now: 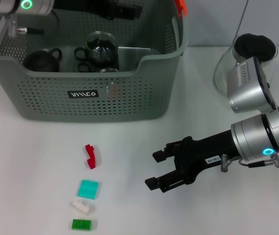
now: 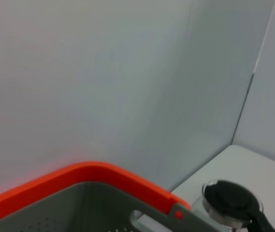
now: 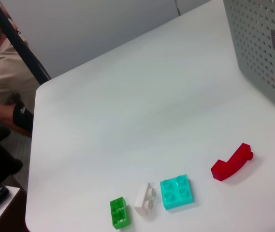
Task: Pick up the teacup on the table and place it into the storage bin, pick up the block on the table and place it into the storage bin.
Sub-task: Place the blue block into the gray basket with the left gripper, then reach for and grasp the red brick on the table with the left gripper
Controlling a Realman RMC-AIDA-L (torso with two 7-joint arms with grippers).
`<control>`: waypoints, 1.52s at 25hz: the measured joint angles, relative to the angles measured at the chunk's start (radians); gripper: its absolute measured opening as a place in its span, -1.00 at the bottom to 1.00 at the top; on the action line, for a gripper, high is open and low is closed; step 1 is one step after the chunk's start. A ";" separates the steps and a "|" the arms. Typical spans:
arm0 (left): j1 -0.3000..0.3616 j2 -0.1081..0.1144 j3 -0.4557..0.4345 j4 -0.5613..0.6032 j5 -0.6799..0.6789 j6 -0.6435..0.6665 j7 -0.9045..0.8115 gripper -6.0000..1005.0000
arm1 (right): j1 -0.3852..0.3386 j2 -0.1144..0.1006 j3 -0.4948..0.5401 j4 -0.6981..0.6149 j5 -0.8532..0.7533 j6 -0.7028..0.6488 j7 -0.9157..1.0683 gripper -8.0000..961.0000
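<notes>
The storage bin [image 1: 88,93] stands at the back left of the table, and a black teacup [image 1: 41,58] lies inside it. Four blocks sit in a row on the table in front of it: red [image 1: 91,155], cyan [image 1: 88,189], white [image 1: 82,206] and green [image 1: 82,224]. My right gripper [image 1: 153,170] hovers low over the table to the right of the blocks, open and holding nothing, its fingers pointing at them. The right wrist view shows the red block [image 3: 231,162], cyan block [image 3: 177,192], white block [image 3: 145,198] and green block [image 3: 119,212]. My left gripper [image 1: 122,9] hangs over the bin's far side.
A glass pot with a dark lid [image 1: 100,46] also sits in the bin. A glass pitcher with a black lid [image 1: 252,49] stands at the back right, behind my right arm. A person [image 3: 2,82] sits beyond the table's left edge in the right wrist view.
</notes>
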 joint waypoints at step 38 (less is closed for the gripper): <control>0.199 -0.062 0.604 0.055 0.526 0.115 0.071 0.83 | -0.002 -0.003 -0.002 0.009 -0.003 0.004 -0.005 0.84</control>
